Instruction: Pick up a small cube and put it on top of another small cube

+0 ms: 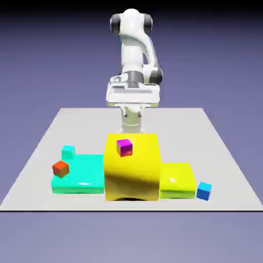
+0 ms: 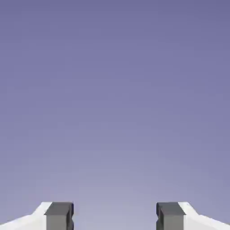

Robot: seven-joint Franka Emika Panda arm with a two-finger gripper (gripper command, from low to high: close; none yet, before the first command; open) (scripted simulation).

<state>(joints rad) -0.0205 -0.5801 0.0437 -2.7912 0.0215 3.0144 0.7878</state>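
Arm held high at the far side, cubes untouched on the near table.

Nearest, at the exterior view's right, the small deep-blue cube [image 1: 204, 190] sat on the grey table [image 1: 221, 154], just beside the low yellow-green block [image 1: 176, 180]; it had one corner turned toward the near edge and, being a cube, no long axis to speak of. In the middle stood the tall yellow block [image 1: 132, 167] with a magenta cube [image 1: 124, 147] on its top. To the left lay the large flat cyan block [image 1: 78, 174], carrying a red-orange cube [image 1: 60, 168]; the small cyan cube [image 1: 68, 152] sat at its far left corner (whether on the block or just behind it could not be told). The yellow block stood between the two task cubes. Farthest, the gripper [image 2: 115, 215] hung above the table with its jaws parted and nothing between them, only backdrop.
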